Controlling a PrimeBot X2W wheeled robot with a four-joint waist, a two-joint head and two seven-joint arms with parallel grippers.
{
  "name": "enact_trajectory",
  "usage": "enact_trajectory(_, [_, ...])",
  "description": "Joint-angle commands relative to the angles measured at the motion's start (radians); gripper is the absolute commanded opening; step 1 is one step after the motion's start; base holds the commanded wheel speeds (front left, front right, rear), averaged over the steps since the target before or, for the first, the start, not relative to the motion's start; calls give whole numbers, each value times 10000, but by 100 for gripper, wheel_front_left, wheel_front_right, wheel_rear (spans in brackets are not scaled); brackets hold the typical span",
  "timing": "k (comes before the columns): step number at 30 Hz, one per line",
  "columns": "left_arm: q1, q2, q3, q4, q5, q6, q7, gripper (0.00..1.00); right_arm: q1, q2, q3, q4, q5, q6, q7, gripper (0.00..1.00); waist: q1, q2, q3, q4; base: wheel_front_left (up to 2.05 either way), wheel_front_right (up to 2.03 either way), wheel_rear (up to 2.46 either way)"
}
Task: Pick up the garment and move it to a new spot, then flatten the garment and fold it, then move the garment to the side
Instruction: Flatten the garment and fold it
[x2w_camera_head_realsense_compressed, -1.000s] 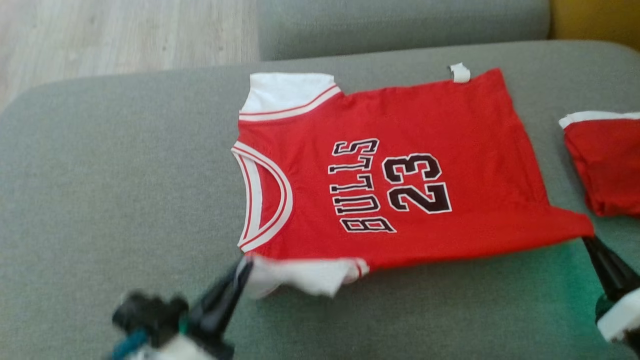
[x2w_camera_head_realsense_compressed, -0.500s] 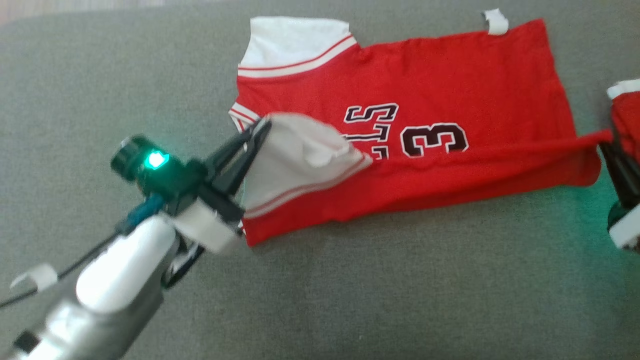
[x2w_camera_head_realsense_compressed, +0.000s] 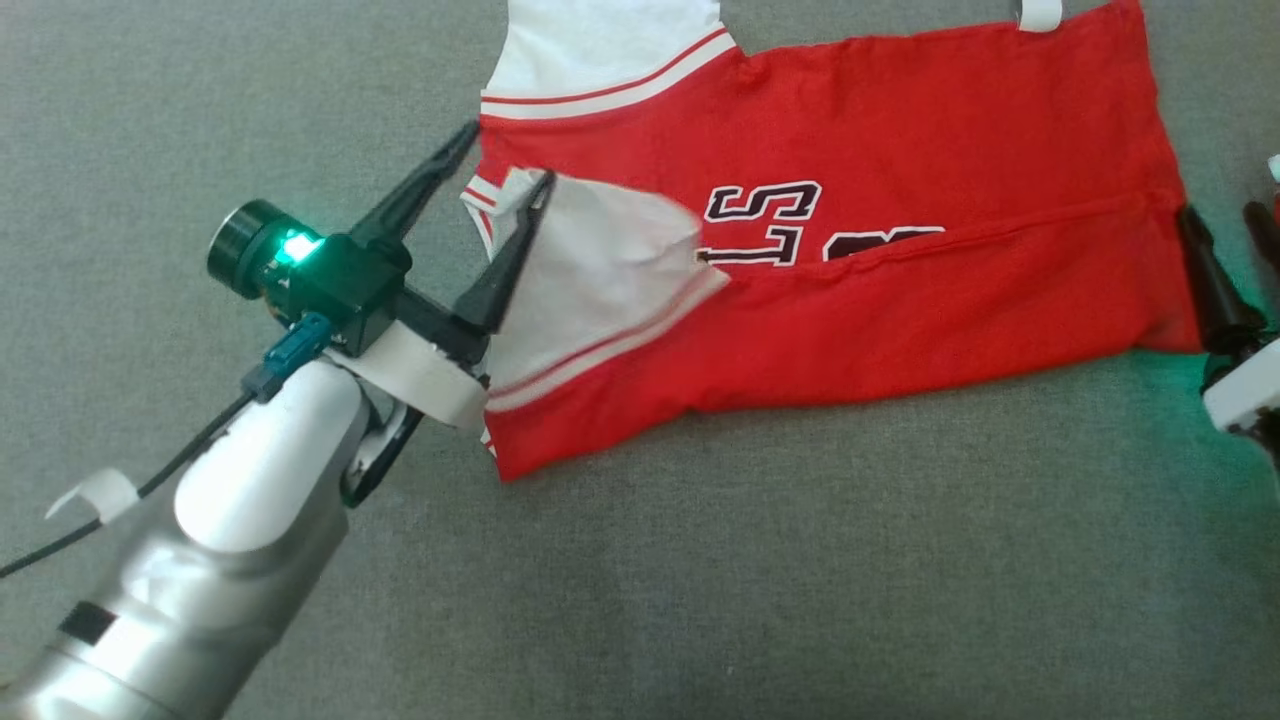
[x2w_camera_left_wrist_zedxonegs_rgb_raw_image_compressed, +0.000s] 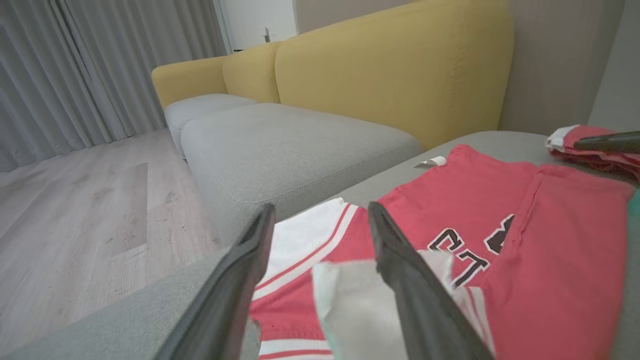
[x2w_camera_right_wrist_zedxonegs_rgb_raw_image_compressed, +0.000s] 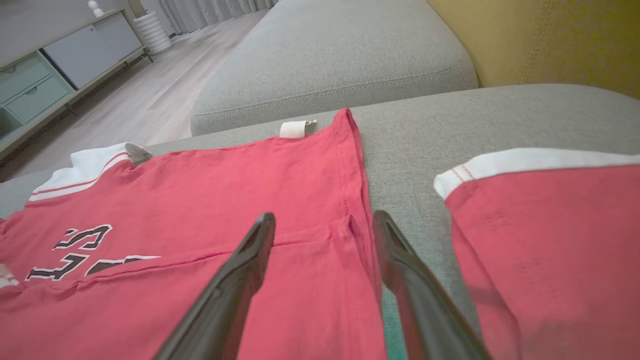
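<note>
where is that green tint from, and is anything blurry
Head view: green lamp on the left gripper glows; green cast on the cushion by the right gripper. Left wrist view: fingers soft, jersey washed pink. Right wrist view: cushion tinted green.

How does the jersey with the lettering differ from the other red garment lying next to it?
The jersey shows black lettering; the other garment shows no print. The jersey lies in front of the robot with its near edge folded over; the other garment lies apart at the robot's right. Both are red with white trim and rest on the grey cushion.
</note>
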Motion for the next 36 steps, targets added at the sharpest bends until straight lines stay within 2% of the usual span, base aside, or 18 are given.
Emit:
enact_trajectory(1, [-94, 121, 585, -295, -54, 126, -77, 100, 93, -195, 117, -90, -7, -7, -218, 100, -1, 0, -79, 25, 0, 0, 0])
enact_trajectory(5, [1173, -360, 1063, -601, -444, 597, -82, 100, 365, -121, 193, -2, 131, -7, -560, 100, -1, 0, -303, 45, 0, 0, 0])
enact_trajectory(11, [3479, -1304, 1483, -775, -1269, 1550, -84, 100, 779, -4, 278, 30, 370, -7, -807, 100, -1, 0, -553, -6, 0, 0, 0])
enact_trajectory(14, [4118, -1637, 1620, -488, -1566, 2003, -70, 100, 857, 31, 327, 54, 420, -7, -867, 100, -1, 0, -616, -58, 0, 0, 0])
enact_trajectory(15, [4118, -1637, 1620, -488, -1566, 2003, -70, 100, 857, 31, 327, 54, 420, -7, -867, 100, -1, 0, -616, -58, 0, 0, 0])
enact_trajectory(16, [4304, -1767, 1674, -173, -1673, 2308, 86, 100, 868, 59, 369, 64, 440, -7, -892, 100, -1, 0, -634, -111, 0, 0, 0])
enact_trajectory(17, [4351, -1823, 1687, -24, -1711, 2429, 172, 100, 872, 70, 392, 67, 450, -7, -905, 100, -1, 0, -637, -139, 0, 0, 0])
enact_trajectory(20, [4453, -1959, 1740, 402, -1852, 2753, 481, 100, 869, 84, 481, 92, 481, -7, -934, 100, -1, 0, -636, -227, 0, 0, 0])
enact_trajectory(23, [4594, -2098, 1698, 631, -2053, 2845, 865, 100, 857, 71, 581, 154, 489, -7, -949, 100, -1, 0, -656, -281, 0, 0, 0])
enact_trajectory(25, [4714, -2158, 1613, 673, -2128, 2888, 1101, 95, 859, 67, 637, 213, 498, -7, -959, 100, -1, 0, -691, -293, 0, 0, 0])
enact_trajectory(27, [4833, -2195, 1526, 669, -2194, 2865, 1263, 81, 876, 70, 679, 308, 518, -7, -965, 100, -1, 0, -755, -284, 0, 0, 0])
enact_trajectory(28, [4882, -2199, 1469, 657, -2197, 2861, 1335, 60, 892, 75, 694, 364, 532, -7, -964, 100, -1, 0, -793, -270, 0, 0, 0])
enact_trajectory(30, [4961, -2198, 1329, 584, -2194, 2806, 1485, 0, 944, 93, 709, 525, 578, -7, -918, 100, -1, 0, -876, -224, 0, 0, 0])
enact_trajectory(36, [4842, -1889, 1122, 208, -1808, 2837, 1318, 0, 939, 250, 781, 1272, 585, -7, -389, 100, -1, 0, -1046, -64, 0, 0, 0])
